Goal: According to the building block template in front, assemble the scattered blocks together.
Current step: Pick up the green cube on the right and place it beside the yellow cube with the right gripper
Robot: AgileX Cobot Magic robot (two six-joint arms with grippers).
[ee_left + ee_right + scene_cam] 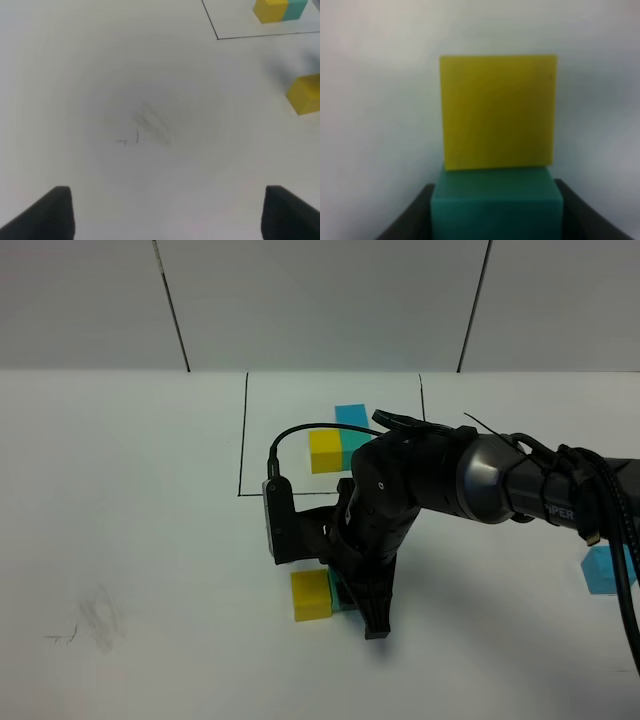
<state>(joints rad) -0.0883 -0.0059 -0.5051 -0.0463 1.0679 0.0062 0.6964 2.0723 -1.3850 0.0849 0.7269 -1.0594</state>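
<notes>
The building block template (338, 445) lies inside a thin black rectangle at the back: yellow and teal cubes joined, with a blue cube beyond the teal. In front of it the loose yellow cube (311, 595) rests on the table. The teal cube (338, 592) touches its right side, mostly hidden by my right gripper (352, 606). In the right wrist view the teal cube (496, 205) sits between the dark fingers (407, 222), pressed against the yellow cube (498, 112). The loose blue cube (602, 570) lies far right. My left gripper (170, 215) hangs open over bare table.
The right arm, with its black cable, reaches across the middle and covers part of the template frame (243, 440). A faint pencil smudge (95, 625) marks the table at front left. In the left wrist view the yellow cube (305, 94) lies off to one side.
</notes>
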